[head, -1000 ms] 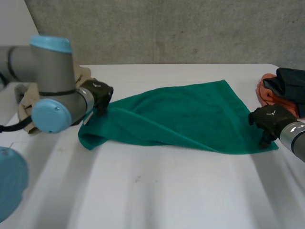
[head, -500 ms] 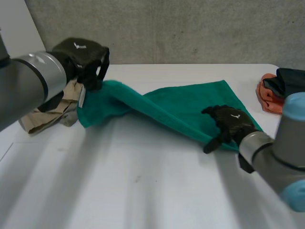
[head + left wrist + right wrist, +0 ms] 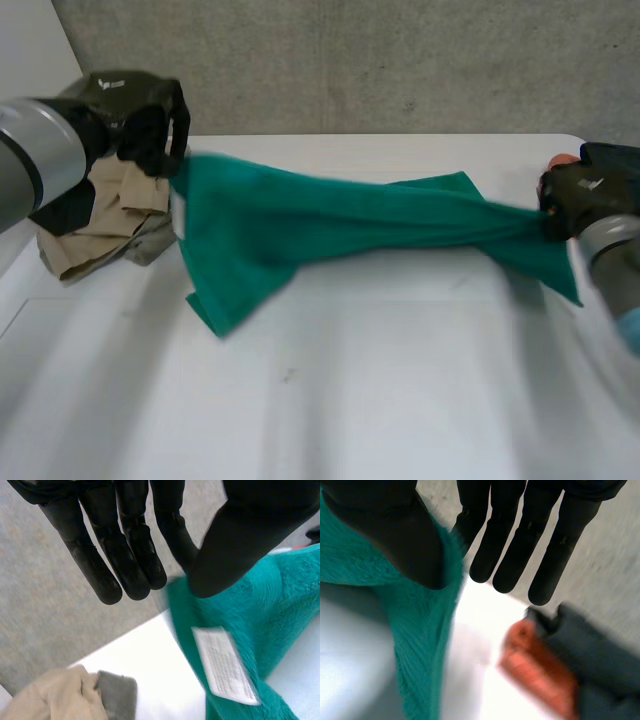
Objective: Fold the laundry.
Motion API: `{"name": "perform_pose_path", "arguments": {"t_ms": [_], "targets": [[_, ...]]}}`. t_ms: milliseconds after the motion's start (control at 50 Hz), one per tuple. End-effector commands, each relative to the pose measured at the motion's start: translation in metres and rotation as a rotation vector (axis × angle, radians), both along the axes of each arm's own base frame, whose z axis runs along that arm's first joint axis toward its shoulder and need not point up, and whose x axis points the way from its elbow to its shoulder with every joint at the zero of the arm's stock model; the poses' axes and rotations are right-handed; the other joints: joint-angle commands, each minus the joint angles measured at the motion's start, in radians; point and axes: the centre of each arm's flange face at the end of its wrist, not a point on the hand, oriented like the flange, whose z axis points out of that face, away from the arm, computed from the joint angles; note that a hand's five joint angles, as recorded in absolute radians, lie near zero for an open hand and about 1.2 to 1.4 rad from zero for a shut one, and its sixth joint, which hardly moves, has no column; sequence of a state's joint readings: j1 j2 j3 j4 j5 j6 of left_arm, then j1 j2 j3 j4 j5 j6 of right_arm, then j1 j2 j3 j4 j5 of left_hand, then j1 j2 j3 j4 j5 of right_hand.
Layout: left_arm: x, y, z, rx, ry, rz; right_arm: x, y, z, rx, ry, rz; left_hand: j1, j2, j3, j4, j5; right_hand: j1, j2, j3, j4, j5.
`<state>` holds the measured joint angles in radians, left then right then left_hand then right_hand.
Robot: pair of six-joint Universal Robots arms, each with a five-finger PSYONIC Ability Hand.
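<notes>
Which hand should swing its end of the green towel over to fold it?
Probably the left hand: it pinches the green towel at the corner by the tag, with loose cloth hanging below. The right hand pinches the other end, beside the orange cloth.

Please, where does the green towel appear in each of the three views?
Head view: green towel stretched between left hand and right hand.
Left wrist view: green towel pinched by the thumb, beside beige clothes.
Right wrist view: green towel pinched by the thumb, near orange cloth.
Shared landmark: white table.
</notes>
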<state>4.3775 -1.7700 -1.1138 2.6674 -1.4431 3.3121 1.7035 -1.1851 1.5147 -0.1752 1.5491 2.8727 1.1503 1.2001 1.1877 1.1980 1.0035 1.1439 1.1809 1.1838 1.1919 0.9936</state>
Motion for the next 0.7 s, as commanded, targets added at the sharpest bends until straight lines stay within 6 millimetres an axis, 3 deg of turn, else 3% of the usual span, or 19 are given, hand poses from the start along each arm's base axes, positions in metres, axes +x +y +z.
{"name": "perform_pose_path", "arguments": {"t_ms": [20, 60, 120, 160, 240, 320, 340, 380, 480, 560, 700], "targets": [[0.017, 0.005, -0.020, 0.078, -0.111, -0.062, -0.027, 0.030, 0.093, -0.145, 0.366, 0.111, 0.246, 0.196, 0.209, 0.198, 0.218, 0.252, 0.215, 0.212, 0.204, 0.228], [0.026, 0.009, -0.021, 0.087, -0.164, -0.078, -0.033, 0.048, 0.119, -0.141, 0.449, 0.113, 0.246, 0.196, 0.209, 0.198, 0.218, 0.252, 0.215, 0.212, 0.204, 0.228], [0.032, 0.009, -0.025, 0.098, -0.213, -0.097, -0.036, 0.061, 0.129, -0.066, 0.488, 0.142, 0.246, 0.196, 0.209, 0.198, 0.218, 0.252, 0.215, 0.212, 0.204, 0.228], [0.033, 0.008, -0.028, 0.101, -0.223, -0.109, -0.035, 0.061, 0.124, -0.010, 0.497, 0.181, 0.246, 0.196, 0.209, 0.198, 0.218, 0.252, 0.215, 0.212, 0.204, 0.228], [0.025, -0.004, -0.053, 0.179, -0.208, -0.132, -0.029, 0.050, 0.099, 0.131, 0.515, 0.283, 0.246, 0.196, 0.209, 0.198, 0.218, 0.252, 0.215, 0.212, 0.204, 0.228], [0.013, -0.014, -0.081, 0.268, -0.146, -0.136, -0.010, 0.046, 0.078, 0.199, 0.502, 0.349, 0.246, 0.196, 0.209, 0.198, 0.218, 0.252, 0.215, 0.212, 0.204, 0.228], [0.008, -0.017, -0.089, 0.284, -0.105, -0.135, -0.004, 0.044, 0.073, 0.209, 0.480, 0.343, -0.129, -0.178, -0.166, -0.176, -0.156, 0.252, 0.215, 0.212, 0.204, 0.228], [0.001, -0.020, -0.093, 0.279, -0.062, -0.135, 0.000, 0.040, 0.070, 0.202, 0.449, 0.322, -0.472, -0.521, -0.509, -0.519, -0.499, 0.252, 0.215, 0.212, 0.204, 0.228], [-0.023, -0.014, -0.089, 0.222, 0.037, -0.155, 0.005, 0.035, 0.072, 0.157, 0.369, 0.255, -0.663, -0.713, -0.701, -0.711, -0.691, 0.252, 0.215, 0.212, 0.204, 0.228], [-0.045, 0.000, -0.089, 0.193, 0.072, -0.173, 0.017, 0.047, 0.089, 0.085, 0.328, 0.275, -0.752, -0.802, -0.789, -0.799, -0.780, 0.252, 0.215, 0.212, 0.204, 0.228], [-0.094, 0.010, -0.096, 0.141, 0.066, -0.252, 0.036, 0.088, 0.147, -0.117, 0.251, 0.340, -0.790, -0.840, -0.827, -0.838, -0.818, 0.252, 0.215, 0.212, 0.204, 0.228]]}}
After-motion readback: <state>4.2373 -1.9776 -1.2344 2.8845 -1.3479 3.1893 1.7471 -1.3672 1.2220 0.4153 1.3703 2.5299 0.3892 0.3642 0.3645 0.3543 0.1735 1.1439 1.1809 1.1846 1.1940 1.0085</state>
